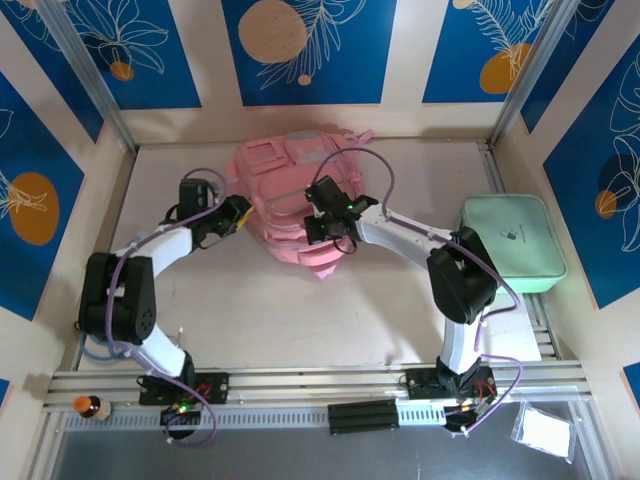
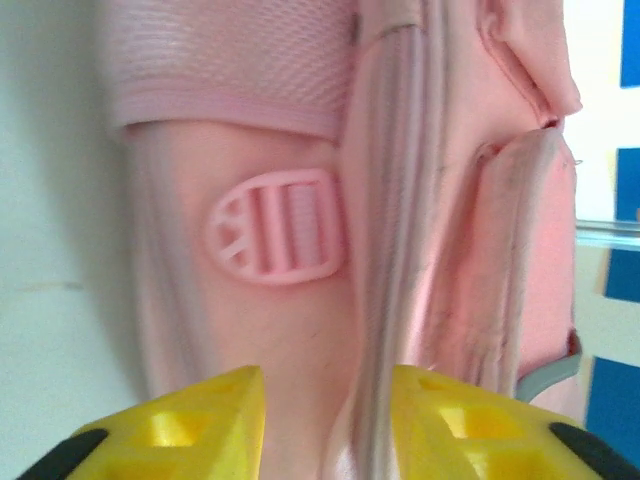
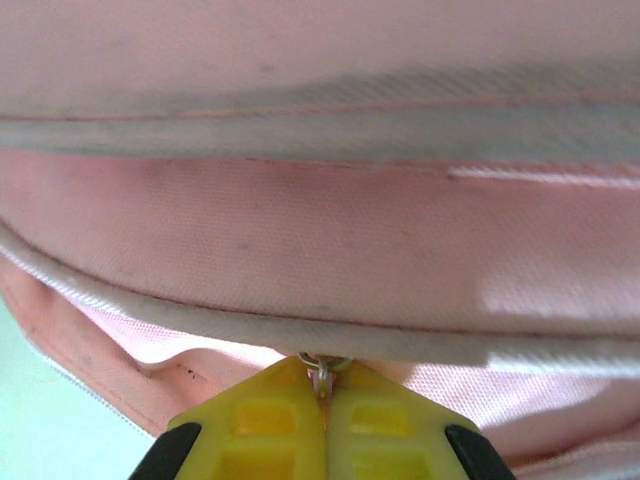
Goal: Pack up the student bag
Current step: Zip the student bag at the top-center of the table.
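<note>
The student bag (image 1: 285,185) is a soft pink backpack lying at the back middle of the table. My left gripper (image 1: 240,215) is at the bag's left edge. In the left wrist view it (image 2: 327,380) stands open, its yellow fingers (image 2: 215,410) apart, with a pink strap and bag fabric (image 2: 300,320) running through the gap below a pink plastic buckle (image 2: 280,228). My right gripper (image 1: 325,233) is over the bag's near side. In the right wrist view it (image 3: 323,376) is shut on a small zip pull (image 3: 321,364) under a grey-trimmed seam (image 3: 300,335).
A flat mint-green case (image 1: 512,242) lies at the right edge of the table. A small orange-topped bottle (image 1: 88,405) and a clear packet (image 1: 545,432) sit by the near rail. Blue patterned walls close in the back and sides.
</note>
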Motion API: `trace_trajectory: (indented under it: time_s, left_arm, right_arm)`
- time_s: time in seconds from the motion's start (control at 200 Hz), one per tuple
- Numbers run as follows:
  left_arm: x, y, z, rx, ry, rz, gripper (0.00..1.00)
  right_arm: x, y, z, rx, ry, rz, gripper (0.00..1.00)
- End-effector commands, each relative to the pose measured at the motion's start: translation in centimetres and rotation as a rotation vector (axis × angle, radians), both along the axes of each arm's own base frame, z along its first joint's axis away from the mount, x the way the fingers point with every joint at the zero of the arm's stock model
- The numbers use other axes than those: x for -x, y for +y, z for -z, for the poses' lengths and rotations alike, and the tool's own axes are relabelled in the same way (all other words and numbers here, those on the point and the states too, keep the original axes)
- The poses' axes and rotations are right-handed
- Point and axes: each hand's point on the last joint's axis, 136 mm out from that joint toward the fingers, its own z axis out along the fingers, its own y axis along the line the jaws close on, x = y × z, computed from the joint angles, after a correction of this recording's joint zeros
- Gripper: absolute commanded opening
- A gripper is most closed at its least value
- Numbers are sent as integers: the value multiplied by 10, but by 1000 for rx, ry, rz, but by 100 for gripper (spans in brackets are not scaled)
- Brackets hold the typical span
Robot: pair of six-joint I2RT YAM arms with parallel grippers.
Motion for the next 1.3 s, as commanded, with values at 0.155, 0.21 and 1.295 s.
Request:
trace_trajectory:
  time_s: [0.155, 0.21, 1.295]
  left_arm:
    - [38, 23, -5, -13, 27, -85, 48]
    - [41, 18, -10, 26, 16, -86, 48]
    - [6, -40, -5, 97, -17, -74, 0]
  right_arm:
    - [3, 90, -25, -130, -21, -211, 0]
    - [6, 101, -24, -147, -11, -233, 0]
    - [16, 30, -6, -34, -28, -63, 0]
